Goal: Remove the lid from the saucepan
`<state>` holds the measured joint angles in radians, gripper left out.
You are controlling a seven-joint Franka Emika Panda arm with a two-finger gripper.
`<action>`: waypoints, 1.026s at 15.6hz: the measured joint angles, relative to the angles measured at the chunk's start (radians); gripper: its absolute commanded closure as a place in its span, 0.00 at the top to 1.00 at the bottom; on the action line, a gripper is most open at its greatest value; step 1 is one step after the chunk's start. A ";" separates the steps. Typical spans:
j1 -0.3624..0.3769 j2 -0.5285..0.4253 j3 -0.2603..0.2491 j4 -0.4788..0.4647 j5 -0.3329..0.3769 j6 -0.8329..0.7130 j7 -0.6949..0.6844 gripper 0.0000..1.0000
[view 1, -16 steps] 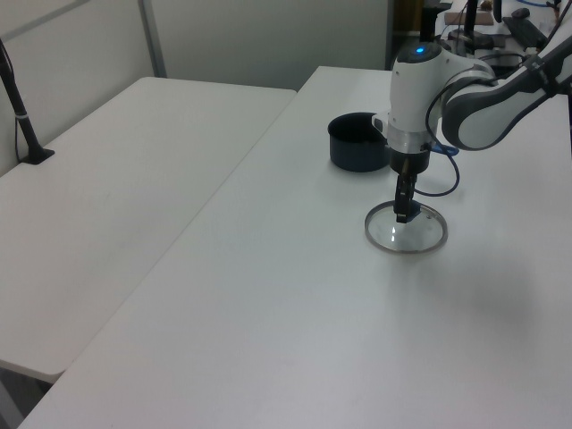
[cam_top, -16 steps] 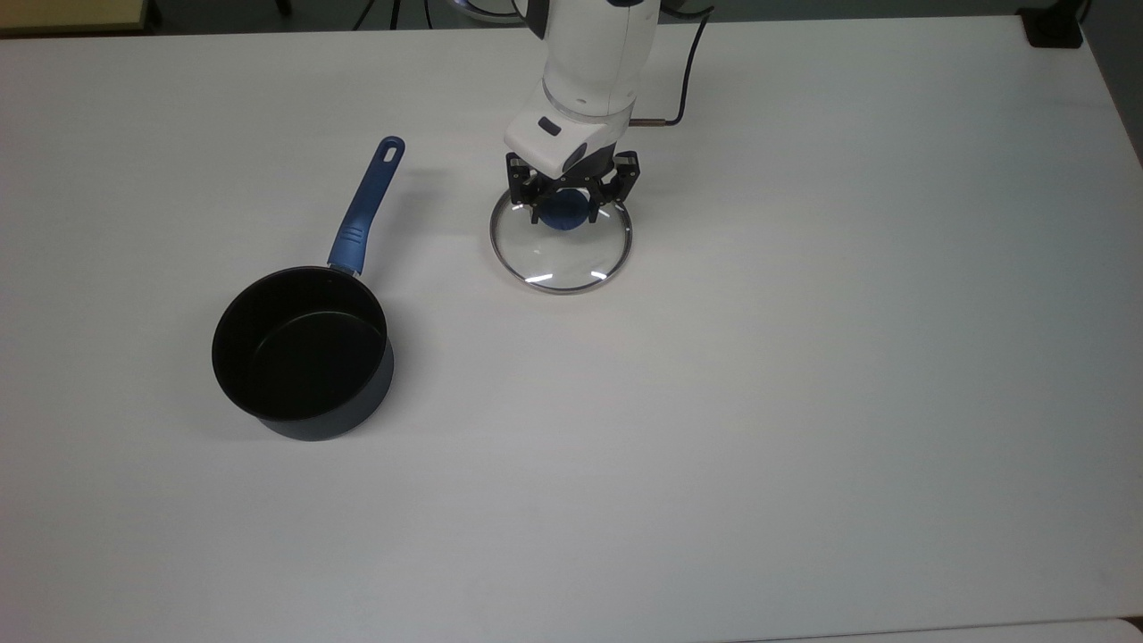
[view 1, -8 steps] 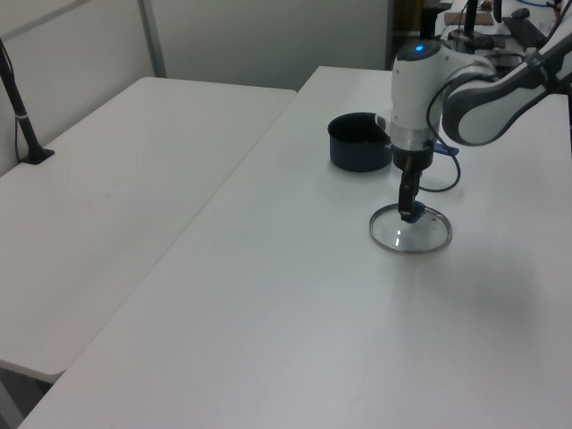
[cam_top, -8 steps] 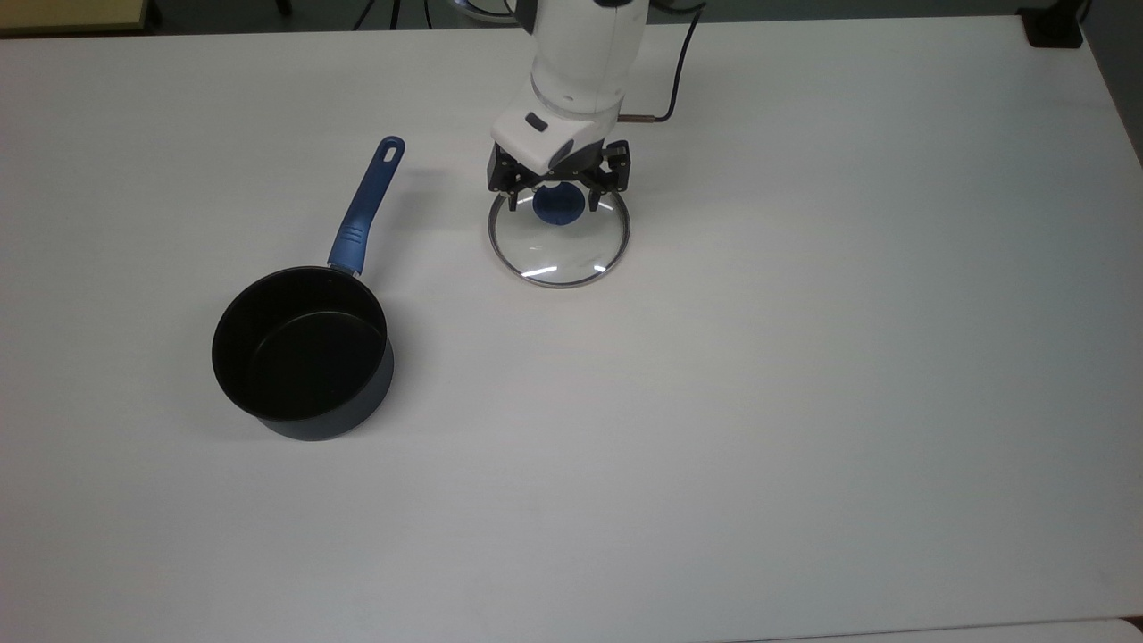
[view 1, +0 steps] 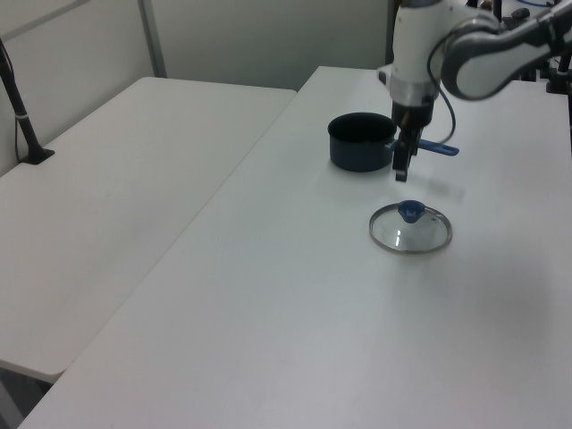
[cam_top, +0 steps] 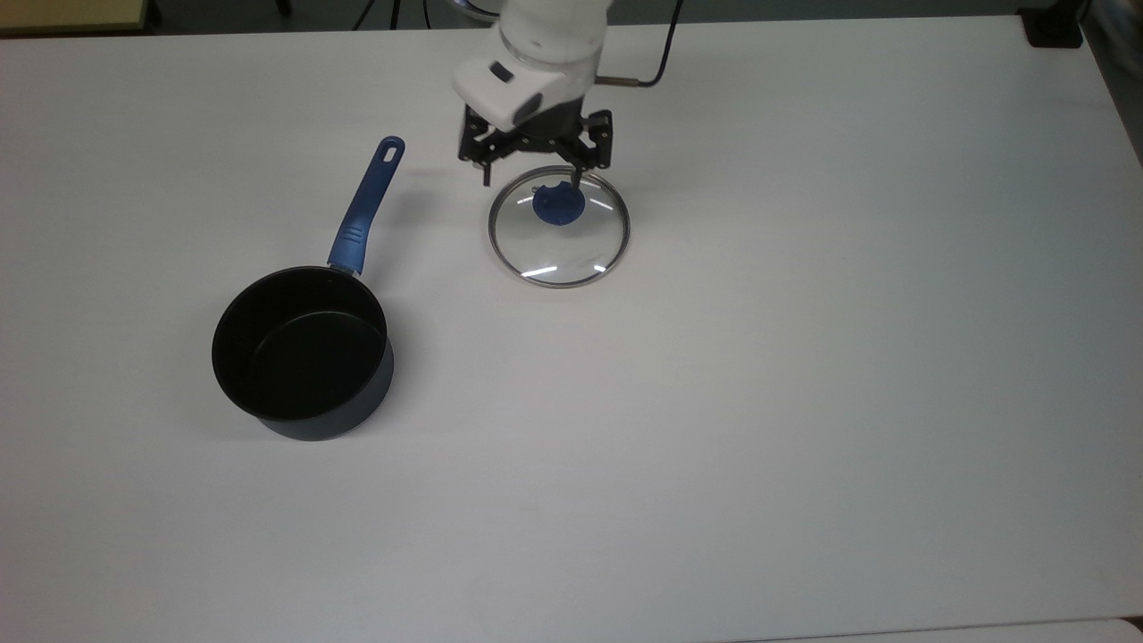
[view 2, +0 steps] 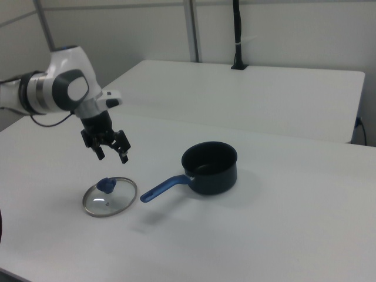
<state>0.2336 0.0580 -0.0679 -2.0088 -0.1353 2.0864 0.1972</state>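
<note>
Already the lid (cam_top: pixel 559 225) is off the saucepan (cam_top: pixel 302 354) and lies flat on the white bench (cam_top: pixel 804 357), knob (cam_top: pixel 558 204) up, well apart from the pot, to the top view's right of it and a little farther back. It is a clear glass disc with a thin metal rim; its blue knob sits at the centre, and no lettering on the glass can be read. In the left view the lid (view 1: pixel 411 229) sits nearer the camera than the saucepan (view 1: pixel 360 141); in the right view it (view 2: pixel 110 196) lies at the right view's left of the pot (view 2: pixel 210 167).

The saucepan stands upright and open, black inside, dark navy outside. Its long blue handle (cam_top: pixel 367 204) runs from the rim toward the far side of the bench in the top view, leaning slightly to the top view's right, with an oval hole at its end; its long axis passes to the top view's left of the lid without touching it.

The tool (cam_top: pixel 534 178) hangs above the lid's far edge, clear of the knob, its fingers spread and pinching nothing. In the right view the tool (view 2: pixel 111 154) is plainly higher than the lid
</note>
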 measured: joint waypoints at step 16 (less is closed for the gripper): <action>-0.189 -0.042 0.000 0.255 0.087 -0.288 -0.207 1.00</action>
<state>0.0450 0.0163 -0.0683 -1.7537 -0.0480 1.7988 -0.0101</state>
